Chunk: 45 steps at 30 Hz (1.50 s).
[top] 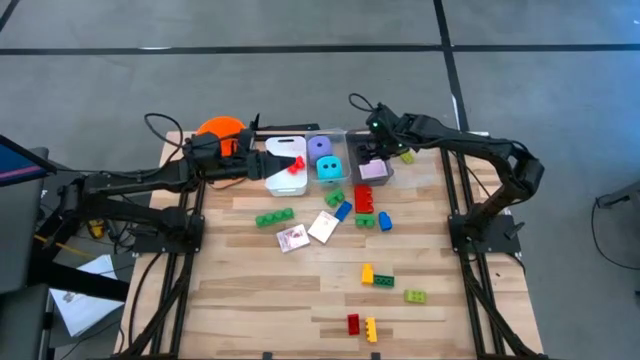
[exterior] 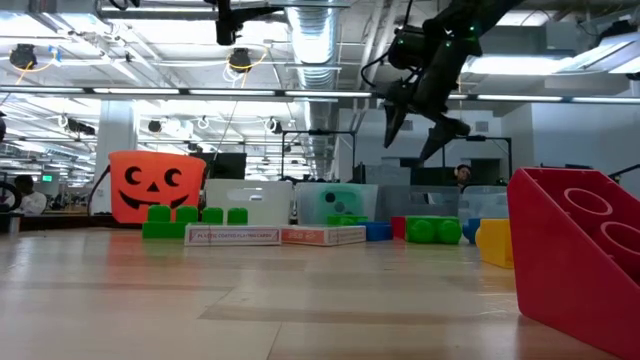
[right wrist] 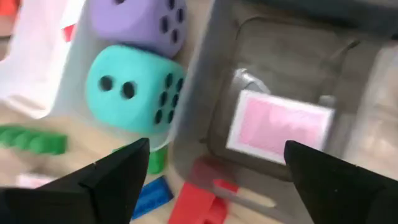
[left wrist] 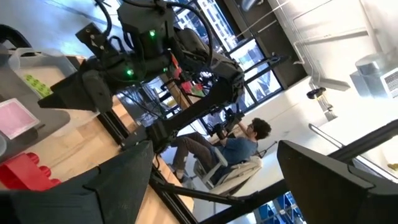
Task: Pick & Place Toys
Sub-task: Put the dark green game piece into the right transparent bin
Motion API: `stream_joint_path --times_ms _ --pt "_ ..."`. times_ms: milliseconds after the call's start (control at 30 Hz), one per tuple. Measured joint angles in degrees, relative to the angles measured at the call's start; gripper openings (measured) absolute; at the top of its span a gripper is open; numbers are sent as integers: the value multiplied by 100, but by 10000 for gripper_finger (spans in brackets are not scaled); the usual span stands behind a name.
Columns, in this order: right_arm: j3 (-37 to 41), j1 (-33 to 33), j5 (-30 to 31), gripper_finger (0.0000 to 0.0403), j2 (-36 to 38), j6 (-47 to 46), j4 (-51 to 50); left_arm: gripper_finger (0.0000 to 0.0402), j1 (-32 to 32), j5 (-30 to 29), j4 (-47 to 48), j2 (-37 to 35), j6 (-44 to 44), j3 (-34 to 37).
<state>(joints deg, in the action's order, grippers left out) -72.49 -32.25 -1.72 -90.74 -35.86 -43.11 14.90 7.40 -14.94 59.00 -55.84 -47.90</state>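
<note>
Toys lie scattered over the wooden table: a green brick (top: 274, 216), two cards (top: 293, 238), red (top: 364, 197), blue (top: 385, 221) and yellow (top: 367, 272) bricks. A purple die (right wrist: 140, 22) and a teal die (right wrist: 130, 87) sit in the middle clear bin (top: 325, 132). A pink card (right wrist: 280, 127) lies flat on the floor of the dark grey bin (right wrist: 211, 87). My right gripper (right wrist: 216, 144) hangs open above that bin, slanting down, clear of it (exterior: 420, 118). My left gripper (top: 258, 162) is open and level beside the white bin (top: 285, 172), with nothing between its fingers (left wrist: 213, 146).
An orange pumpkin bucket (top: 220, 128) stands at the far left behind my left arm. The four bins line the table's far edge. More bricks lie near the front edge (top: 362, 325). A large red brick (exterior: 575, 255) fills the low view's right. A person (left wrist: 242, 146) sits beyond the table.
</note>
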Motion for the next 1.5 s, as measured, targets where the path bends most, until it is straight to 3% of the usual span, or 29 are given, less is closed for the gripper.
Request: stream_joint_path --times_ms 233,533,833,933,1067,1233,1300,1500 --pt "0 612 -1658 372 38 783 615 337 -7 0 0 0 433 -2" --pt "-4 2371 -1784 372 204 1511 1602 337 -7 -2 -2 0 770 -2" --pt "0 3605 -1770 372 316 -63 1103 337 -27 -2 -50 58 2100 -11" --pt "2 4007 -1405 372 550 -606 1085 337 -27 -4 -158 164 2388 -11" --pt "-3 4692 -125 372 1200 -792 1219 337 -45 -3 -456 393 2340 -11" --pt "-4 5614 1788 372 2095 -104 1010 337 -576 212 -1202 695 2063 -11" --pt "-4 5949 2218 372 2424 146 930 337 -959 139 -1434 832 2120 -11" --pt "-4 6804 2458 372 3139 182 890 337 -1917 -1383 -1601 1277 2257 -23"
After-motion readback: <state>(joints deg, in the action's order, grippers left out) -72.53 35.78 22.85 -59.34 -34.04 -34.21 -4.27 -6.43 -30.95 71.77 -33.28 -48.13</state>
